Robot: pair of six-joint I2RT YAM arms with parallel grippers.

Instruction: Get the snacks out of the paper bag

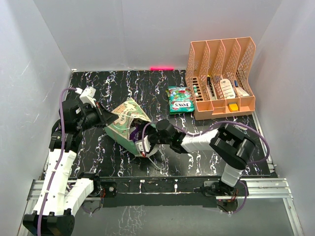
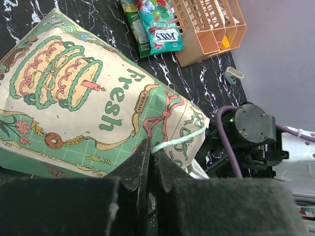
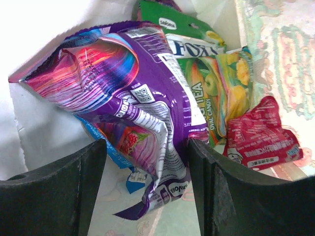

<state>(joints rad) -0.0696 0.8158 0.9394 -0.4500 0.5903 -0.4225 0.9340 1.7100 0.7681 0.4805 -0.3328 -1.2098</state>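
The mint-green paper bag [image 1: 124,124] lies on its side at the table's middle left, its cream front up [image 2: 93,103]. My left gripper [image 2: 151,156] is shut on the bag's white string handle [image 2: 179,138] and holds the mouth up. My right gripper [image 3: 147,162] is open inside the bag's mouth [image 1: 145,141], its fingers either side of a purple packet [image 3: 142,103]. Behind that lie a green FOX'S packet [image 3: 206,73], a red packet [image 3: 258,135] and a blue one [image 3: 130,179]. Two green packets [image 1: 179,100] lie out on the table beside the organizer.
The peach mesh file organizer [image 1: 221,78] with small bottles and boxes stands at the back right. A small white clip [image 2: 233,74] lies on the table near it. White walls close in the black marbled table [image 1: 123,86].
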